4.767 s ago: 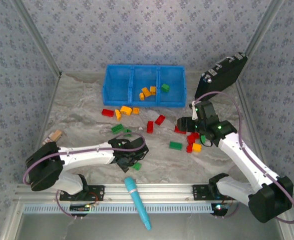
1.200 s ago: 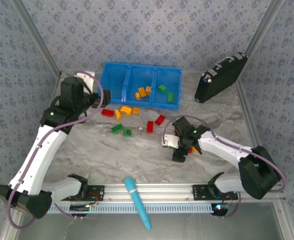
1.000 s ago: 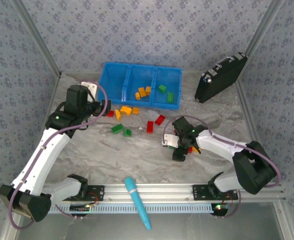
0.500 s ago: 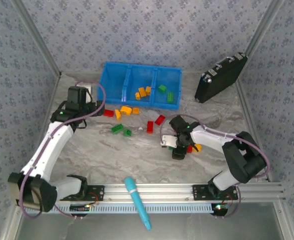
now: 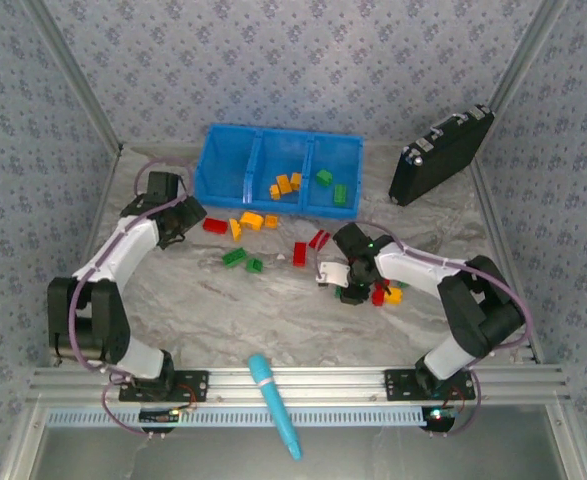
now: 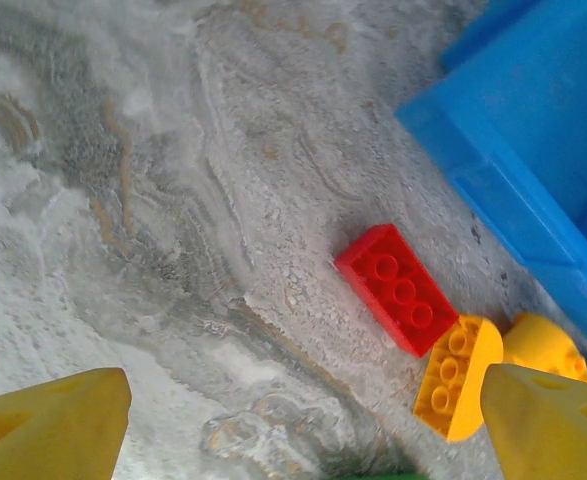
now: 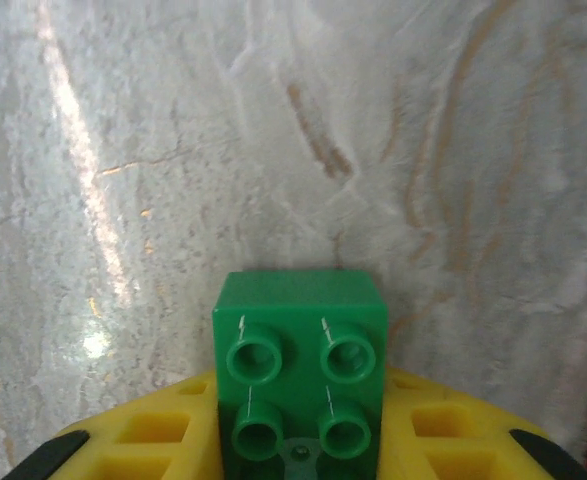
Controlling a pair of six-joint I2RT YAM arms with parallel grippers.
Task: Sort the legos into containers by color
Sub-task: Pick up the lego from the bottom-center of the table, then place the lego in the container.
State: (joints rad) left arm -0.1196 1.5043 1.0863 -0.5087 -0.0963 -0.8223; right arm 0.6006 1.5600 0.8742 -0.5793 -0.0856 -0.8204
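Right of table (image 5: 273, 310) centre, right gripper (image 5: 345, 290) has just clamped a green brick (image 7: 300, 385), low over it; it should go to the bin's (image 5: 228, 175) right section (image 5: 345, 160), where green ones already lie. Left gripper (image 6: 303, 430), jaws wide, has swung over a red brick (image 6: 397, 290) beside the bin.

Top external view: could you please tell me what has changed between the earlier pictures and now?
The right gripper moved left and its jaws closed on a green brick. The left gripper went from the table's front to the left end of the blue bin, then down toward the red brick, jaws open. The cyan tool and black case stayed put.
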